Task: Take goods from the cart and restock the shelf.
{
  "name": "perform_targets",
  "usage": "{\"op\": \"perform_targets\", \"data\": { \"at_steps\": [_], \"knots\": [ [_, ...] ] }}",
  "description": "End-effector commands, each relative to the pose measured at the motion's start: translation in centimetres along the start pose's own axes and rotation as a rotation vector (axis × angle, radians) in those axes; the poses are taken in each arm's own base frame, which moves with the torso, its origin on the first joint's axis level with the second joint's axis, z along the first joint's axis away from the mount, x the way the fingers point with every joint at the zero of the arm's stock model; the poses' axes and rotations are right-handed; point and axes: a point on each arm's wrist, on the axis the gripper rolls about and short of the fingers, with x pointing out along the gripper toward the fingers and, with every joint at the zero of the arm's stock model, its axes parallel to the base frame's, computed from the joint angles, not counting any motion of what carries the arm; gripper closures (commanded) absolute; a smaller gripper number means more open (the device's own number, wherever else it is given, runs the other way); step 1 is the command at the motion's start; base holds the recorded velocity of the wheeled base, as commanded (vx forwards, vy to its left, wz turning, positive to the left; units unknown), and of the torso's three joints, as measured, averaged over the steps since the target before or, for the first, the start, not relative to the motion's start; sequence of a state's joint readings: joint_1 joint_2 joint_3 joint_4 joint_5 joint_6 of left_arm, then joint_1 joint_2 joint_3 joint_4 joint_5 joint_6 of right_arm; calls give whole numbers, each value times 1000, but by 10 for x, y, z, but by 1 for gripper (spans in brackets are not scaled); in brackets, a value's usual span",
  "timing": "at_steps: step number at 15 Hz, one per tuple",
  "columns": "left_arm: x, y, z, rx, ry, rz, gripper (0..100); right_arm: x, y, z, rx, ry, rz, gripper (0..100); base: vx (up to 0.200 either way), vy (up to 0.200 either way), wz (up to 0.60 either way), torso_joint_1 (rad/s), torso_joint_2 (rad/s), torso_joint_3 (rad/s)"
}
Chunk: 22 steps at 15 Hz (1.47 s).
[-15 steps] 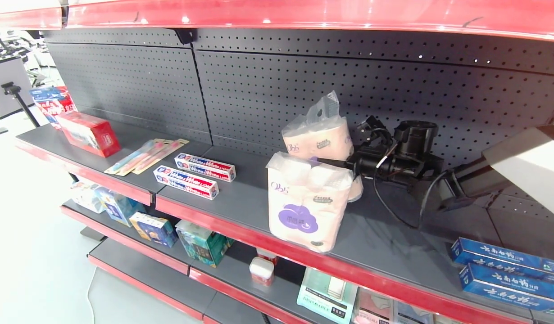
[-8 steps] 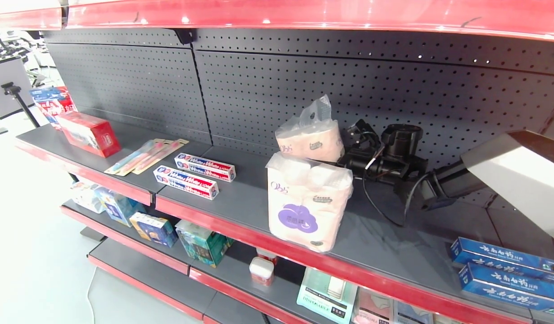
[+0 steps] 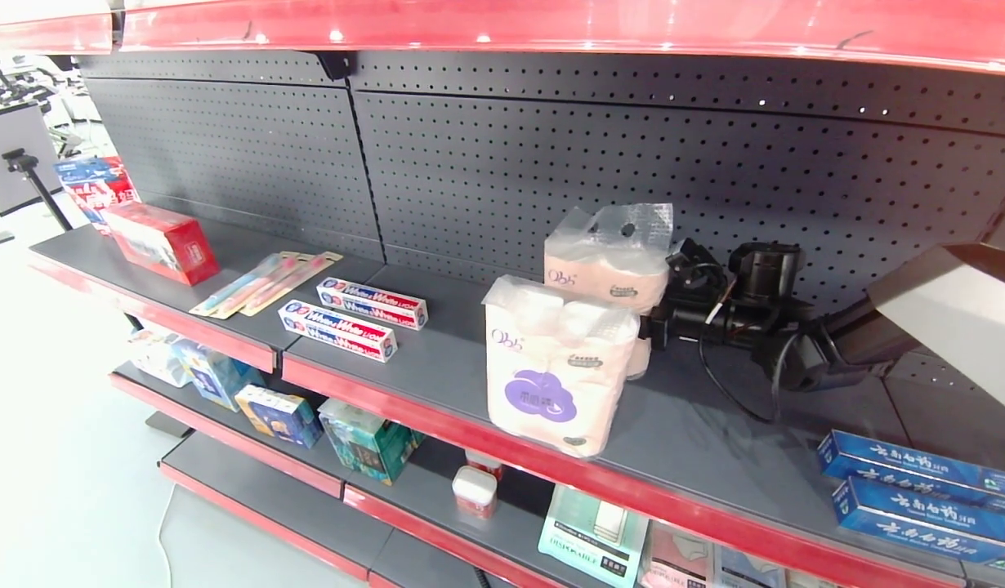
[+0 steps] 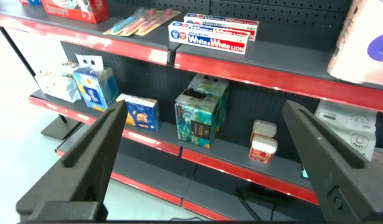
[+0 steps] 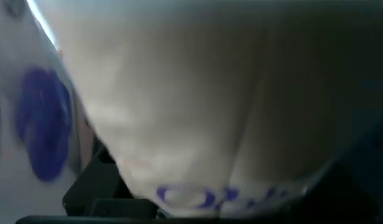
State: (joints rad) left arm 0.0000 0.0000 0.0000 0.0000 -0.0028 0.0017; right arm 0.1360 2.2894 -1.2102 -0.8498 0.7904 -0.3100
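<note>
My right gripper point(image 3: 654, 325) is shut on a pale pack of tissue rolls point(image 3: 609, 265) with a purple print. It holds the pack upright on the middle shelf point(image 3: 437, 359), just behind and slightly right of a second, matching pack point(image 3: 556, 367) near the shelf's front edge. The held pack's clear plastic flap stands up against the pegboard. In the right wrist view the held pack point(image 5: 179, 93) sits right against the camera. My left gripper point(image 4: 203, 109) is open and holds nothing, low in front of the lower shelves. The front pack point(image 4: 365, 43) shows there too.
Two white toothpaste boxes point(image 3: 351, 318), toothbrush packs point(image 3: 265, 282) and a red box point(image 3: 159, 241) lie to the left on the same shelf. Blue boxes point(image 3: 919, 490) lie at the right front. Lower shelves hold a green box point(image 4: 202, 115) and small cartons. The pegboard back wall point(image 3: 470, 163) is close behind.
My right gripper has carried the pack right and down, from a raised, tilted pose to upright behind the front pack. The other goods have not moved.
</note>
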Motion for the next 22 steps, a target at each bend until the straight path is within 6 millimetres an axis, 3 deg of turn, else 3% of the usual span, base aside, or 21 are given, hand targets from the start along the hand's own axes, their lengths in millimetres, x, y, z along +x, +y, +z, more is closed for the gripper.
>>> {"op": "perform_targets", "data": {
  "at_steps": [1,4,8,11,22],
  "knots": [
    [0,0,0,0,0,0,0,-11,-4,-2,-7,6,-10,100,0,0,0,0,0,0],
    [0,0,0,0,0,0,0,-25,-4,-2,-23,7,11,100,0,0,0,0,0,0],
    [0,0,0,0,0,0,0,-31,2,-4,-8,14,31,100,0,0,0,0,0,0],
    [0,0,0,0,0,0,0,-31,6,-10,-12,24,48,100,0,0,0,0,0,0],
    [0,0,0,0,0,0,0,-14,19,-2,-43,-4,116,100,0,0,0,0,0,0]
  ]
}}
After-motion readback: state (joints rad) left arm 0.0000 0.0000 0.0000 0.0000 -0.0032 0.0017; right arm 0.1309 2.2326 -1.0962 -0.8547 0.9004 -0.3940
